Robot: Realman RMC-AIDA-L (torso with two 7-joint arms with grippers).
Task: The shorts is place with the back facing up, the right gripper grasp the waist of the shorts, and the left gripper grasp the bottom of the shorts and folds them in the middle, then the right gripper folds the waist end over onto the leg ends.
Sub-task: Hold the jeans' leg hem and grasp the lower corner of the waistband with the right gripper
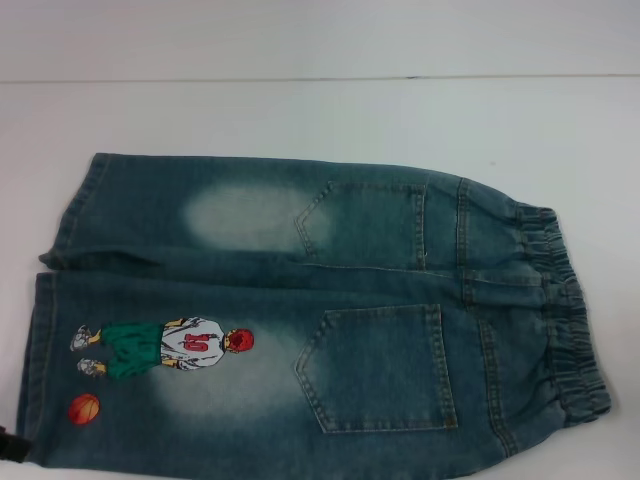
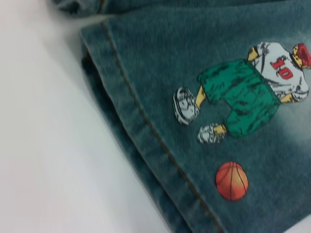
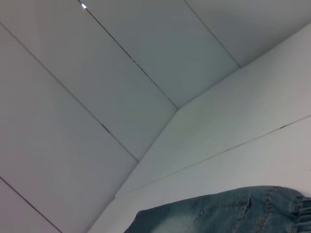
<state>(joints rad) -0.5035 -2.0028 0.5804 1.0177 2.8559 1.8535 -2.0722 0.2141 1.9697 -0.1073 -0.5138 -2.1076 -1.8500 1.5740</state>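
Observation:
The shorts (image 1: 300,320) lie flat on the white table, back side up, with two patch pockets (image 1: 380,370) showing. The waist of the shorts (image 1: 570,310), a crinkled elastic band, is at the right. The bottom of the shorts (image 1: 45,330), the straight leg hems, is at the left. The nearer leg carries the cartoon player (image 1: 165,347) and an orange ball (image 1: 84,409). A black part of the left gripper (image 1: 8,445) shows at the lower left edge, beside the nearer leg's hem. The left wrist view looks closely at that hem (image 2: 146,131) and the cartoon player (image 2: 248,87). The right gripper is out of view.
Bare white table (image 1: 300,110) runs behind the shorts and to their left, and a white wall rises beyond it. The right wrist view shows mostly white wall panels (image 3: 121,97), with a strip of the shorts (image 3: 218,213) at one edge.

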